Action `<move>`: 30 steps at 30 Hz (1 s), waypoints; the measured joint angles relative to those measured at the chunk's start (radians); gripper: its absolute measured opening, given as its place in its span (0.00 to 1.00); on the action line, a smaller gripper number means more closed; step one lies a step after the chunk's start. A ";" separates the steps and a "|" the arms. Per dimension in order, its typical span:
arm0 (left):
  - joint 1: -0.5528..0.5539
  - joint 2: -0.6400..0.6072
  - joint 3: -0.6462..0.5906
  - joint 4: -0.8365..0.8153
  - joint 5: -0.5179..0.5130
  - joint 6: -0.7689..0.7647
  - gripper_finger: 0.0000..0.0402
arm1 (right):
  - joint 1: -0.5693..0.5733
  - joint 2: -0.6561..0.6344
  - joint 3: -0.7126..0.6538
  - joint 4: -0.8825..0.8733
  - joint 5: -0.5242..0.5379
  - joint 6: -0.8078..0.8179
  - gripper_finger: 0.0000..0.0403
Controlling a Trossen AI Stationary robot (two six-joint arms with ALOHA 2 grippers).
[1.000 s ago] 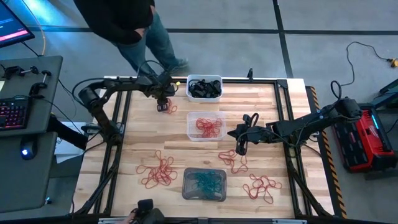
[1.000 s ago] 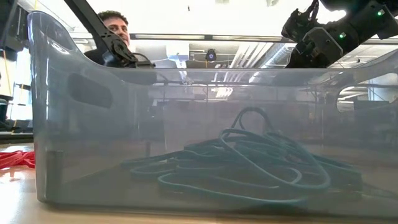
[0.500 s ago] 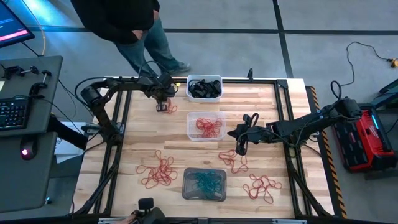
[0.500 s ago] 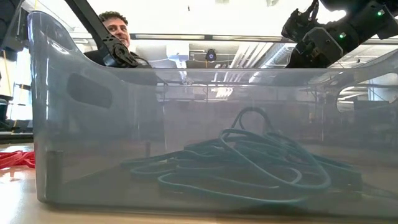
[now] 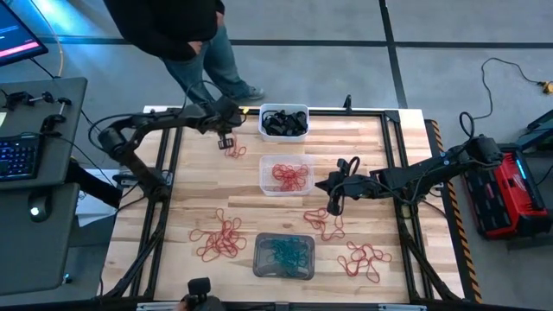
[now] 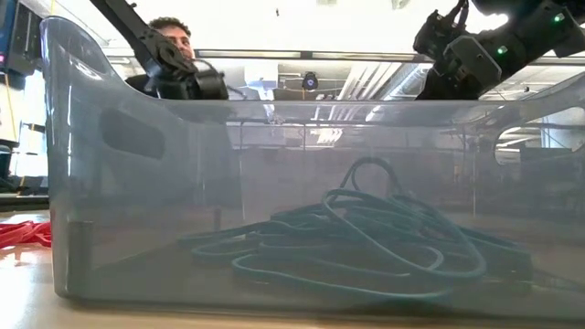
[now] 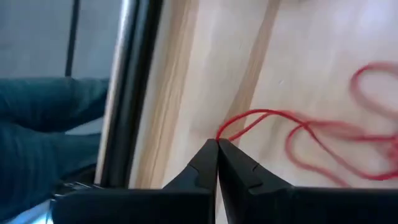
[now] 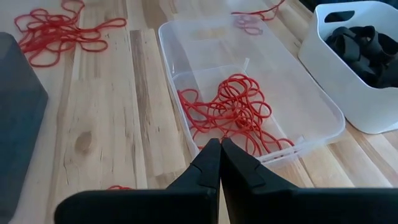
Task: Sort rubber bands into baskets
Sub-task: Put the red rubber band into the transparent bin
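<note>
I have the left gripper [image 7: 217,142] jaws clamped on a thin red rubber band [image 7: 261,118], right gripper [image 8: 220,142] jaws together idle beside the clear plastic basket [image 5: 264,185]; three red piles remain on the wooden desk [image 5: 173,203].

Pale striped wood table [image 5: 199,186] — red rubber bands [image 5: 219,239] strewn across it, more red in the clear basket [image 8: 292,87], black in the white basket [image 5: 283,122], teal in the grey basket [image 5: 283,256].

Three baskets [image 5: 284,175] run down the frame's centre on the surface [image 5: 190,190], bands [image 5: 219,240] loose lower left and lower right, left tool [image 5: 226,142] upper left, right tool [image 5: 333,206] right of centre.
</note>
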State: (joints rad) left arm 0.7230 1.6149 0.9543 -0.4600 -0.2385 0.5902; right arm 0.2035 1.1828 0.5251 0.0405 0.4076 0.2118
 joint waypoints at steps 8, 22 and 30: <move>-0.108 -0.133 0.001 -0.054 0.024 -0.098 0.00 | 0.000 0.000 0.000 0.103 0.000 -0.030 0.00; -0.351 -0.228 0.121 -0.166 -0.056 -0.277 0.00 | 0.000 0.000 0.000 0.141 0.055 -0.055 0.00; -0.474 -0.228 0.260 -0.199 -0.059 -0.324 0.00 | 0.000 0.000 0.000 0.136 0.055 -0.055 0.00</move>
State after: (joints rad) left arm 0.2488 1.3869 1.2147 -0.6591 -0.2972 0.2665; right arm 0.2035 1.1828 0.5251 0.1768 0.4622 0.1566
